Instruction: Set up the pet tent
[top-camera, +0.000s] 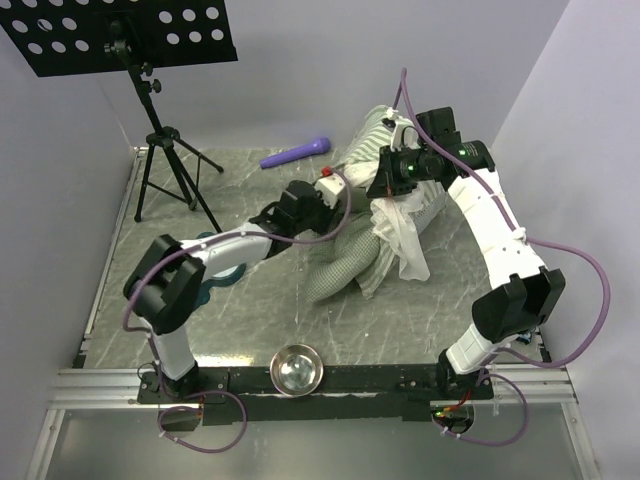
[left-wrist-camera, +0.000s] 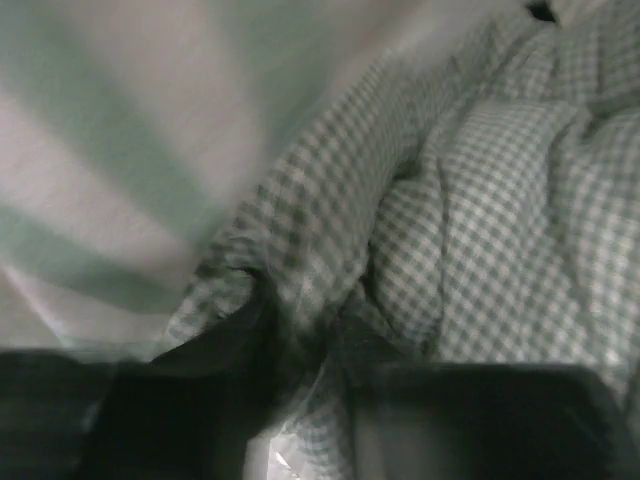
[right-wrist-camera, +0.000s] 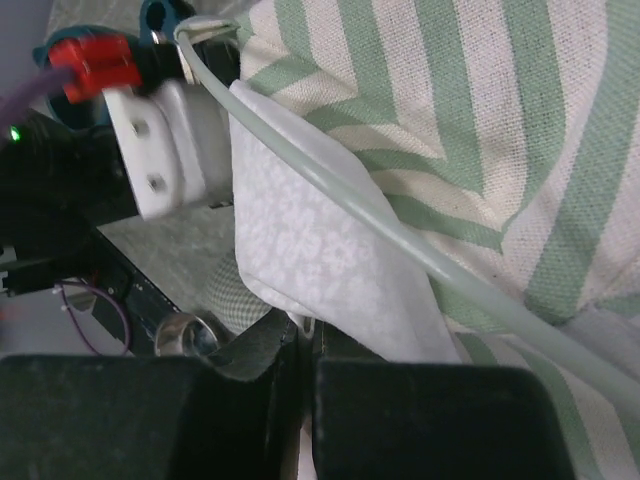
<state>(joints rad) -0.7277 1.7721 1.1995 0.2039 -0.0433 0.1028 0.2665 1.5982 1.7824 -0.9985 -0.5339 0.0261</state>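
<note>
The pet tent (top-camera: 402, 215) lies crumpled at mid-table, green-and-white stripes at the back and its grey-green checked cushion mat (top-camera: 345, 268) spilling forward. My left gripper (top-camera: 338, 212) is pushed into the mat from the left. In the left wrist view the left gripper (left-wrist-camera: 300, 350) is partly open around a bunched fold of the checked mat (left-wrist-camera: 480, 200). My right gripper (top-camera: 386, 186) hangs over the tent's top. In the right wrist view the right gripper (right-wrist-camera: 308, 335) is shut on the edge of the white mesh panel (right-wrist-camera: 310, 250), with a thin pale pole (right-wrist-camera: 400, 235) crossing the striped cloth (right-wrist-camera: 480, 120).
A steel bowl (top-camera: 296, 368) sits at the near edge between the arm bases. A teal bowl holder (top-camera: 218, 280) lies partly under the left arm. A purple object (top-camera: 296, 152) lies at the back. A black tripod stand (top-camera: 165, 160) occupies the back-left corner.
</note>
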